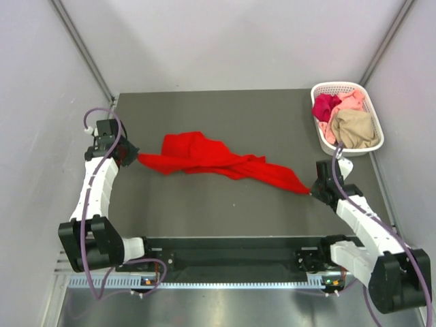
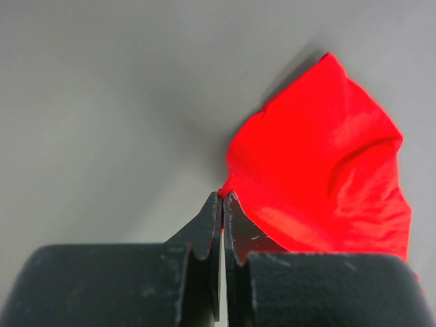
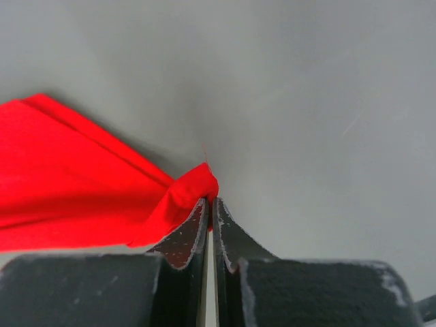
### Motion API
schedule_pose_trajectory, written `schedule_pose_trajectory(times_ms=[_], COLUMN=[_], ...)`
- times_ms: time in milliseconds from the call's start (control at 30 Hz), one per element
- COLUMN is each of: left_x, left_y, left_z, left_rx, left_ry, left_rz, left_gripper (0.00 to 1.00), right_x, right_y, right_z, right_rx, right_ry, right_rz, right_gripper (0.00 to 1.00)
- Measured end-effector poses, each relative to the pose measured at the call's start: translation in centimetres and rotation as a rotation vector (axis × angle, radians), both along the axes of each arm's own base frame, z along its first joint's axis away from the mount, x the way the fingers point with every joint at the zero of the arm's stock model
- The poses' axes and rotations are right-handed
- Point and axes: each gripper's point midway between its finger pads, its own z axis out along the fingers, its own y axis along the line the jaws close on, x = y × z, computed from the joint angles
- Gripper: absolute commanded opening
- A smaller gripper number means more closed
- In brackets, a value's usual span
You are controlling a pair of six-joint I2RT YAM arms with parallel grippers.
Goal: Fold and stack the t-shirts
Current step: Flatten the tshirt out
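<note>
At the left end effector (image 1: 131, 155): clenched on one corner of the red t-shirt (image 1: 204, 158). In the wrist view its fingers (image 2: 204, 231) meet with a small tip of red cloth pinched between them.
At the right end effector (image 1: 315, 189): clenched on the opposite tip of the same shirt. In the wrist view a rolled fold of red sits at the top of its closed fingers (image 3: 184, 238).
Between the two: the red t-shirt stretches across the dark surface (image 1: 225, 218) from left to right. It is bunched and creased, broad towards the left and narrowing to a point at the right.
Just beyond the right wrist: a white lattice basket (image 1: 338, 85) stands at the far right corner of the surface, near the right end effector but apart from it.
Inside the basket: a magenta t-shirt (image 1: 325, 105) at the far left, a pale pink t-shirt (image 1: 352, 100) beside it, and a tan t-shirt (image 1: 354, 128) heaped at the near side.
Along each arm: a purple cable (image 1: 87, 225) runs in loops from base to wrist.
Round about: pale walls (image 1: 225, 41) close off the far side and both flanks.
</note>
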Motion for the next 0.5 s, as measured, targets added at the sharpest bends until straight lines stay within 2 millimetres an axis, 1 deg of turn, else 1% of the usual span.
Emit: schedule_pose_trajectory(times_ms=[100, 167, 200, 300, 367, 433, 500], left_x=[0.3, 0.3, 0.4, 0.4, 0.6, 0.8, 1.0], left_y=[0.5, 0.6, 0.7, 0.9, 1.0, 1.1, 1.2], left_z=[0.2, 0.3, 0.3, 0.5, 0.7, 1.1, 1.4], left_rx=[0.003, 0.004, 0.006, 0.007, 0.009, 0.010, 0.008], left_ry=[-0.016, -0.020, -0.021, -0.026, -0.033, -0.044, -0.056], left_rz=[0.012, 0.017, 0.020, 0.025, 0.028, 0.029, 0.030], left_gripper=[0.00, 0.00, 0.00, 0.00, 0.00, 0.00, 0.00], right_x=[-0.2, -0.4, -0.5, -0.6, -0.4, 0.1, 1.7], right_y=[0.6, 0.8, 0.9, 1.3, 1.6, 1.7, 2.0], right_z=[1.2, 1.7, 1.9, 2.1, 2.1, 2.3, 2.7], right_rx=[0.037, 0.056, 0.066, 0.092, 0.101, 0.100, 0.099], right_ry=[-0.049, -0.069, -0.075, -0.085, -0.079, -0.064, -0.056], right_rz=[-0.002, -0.005, -0.004, -0.002, 0.001, 0.002, 0.005], right_gripper=[0.06, 0.16, 0.26, 0.34, 0.37, 0.39, 0.45])
